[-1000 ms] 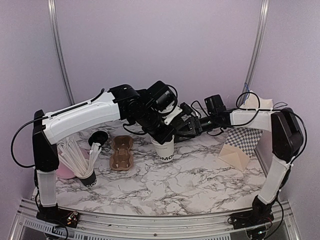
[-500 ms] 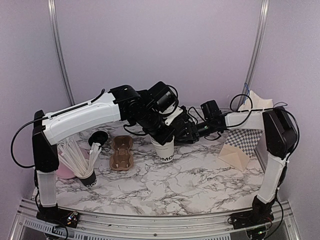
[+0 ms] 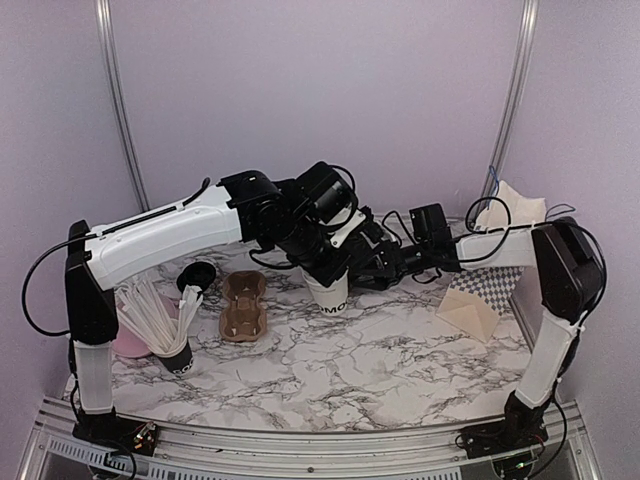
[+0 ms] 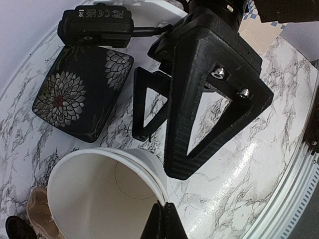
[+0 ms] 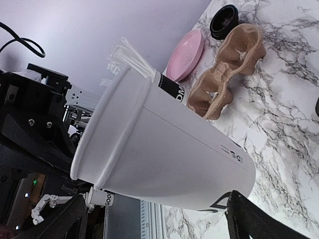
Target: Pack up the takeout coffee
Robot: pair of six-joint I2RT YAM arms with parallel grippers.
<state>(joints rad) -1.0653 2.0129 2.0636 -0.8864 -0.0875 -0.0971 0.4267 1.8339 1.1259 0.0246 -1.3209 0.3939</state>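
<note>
A white paper cup (image 3: pixel 330 300) with dark lettering is held lidless above the table's middle. My left gripper (image 3: pixel 322 272) is shut on its rim; in the left wrist view its fingers (image 4: pixel 164 221) pinch the rim of the empty cup (image 4: pixel 94 194). My right gripper (image 3: pixel 368 262) is open just right of the cup. In the right wrist view (image 5: pixel 154 201) the cup (image 5: pixel 164 149) fills the space between its spread fingers; I cannot tell whether they touch it. A black lid (image 3: pixel 197 275) lies at the left. A second small white lettered cup (image 5: pixel 102 198) shows partly.
A brown cup tray (image 3: pixel 243 305) lies left of the cup. A black cup of white sticks (image 3: pixel 165 335) and a pink plate (image 3: pixel 125 342) stand at the front left. A checkered paper bag (image 3: pixel 485 290) stands at the right. A dark floral tray (image 4: pixel 79 92) lies behind the cup.
My right gripper has moved only slightly. My left gripper keeps its hold on the rim, and the cup has shifted only slightly.
</note>
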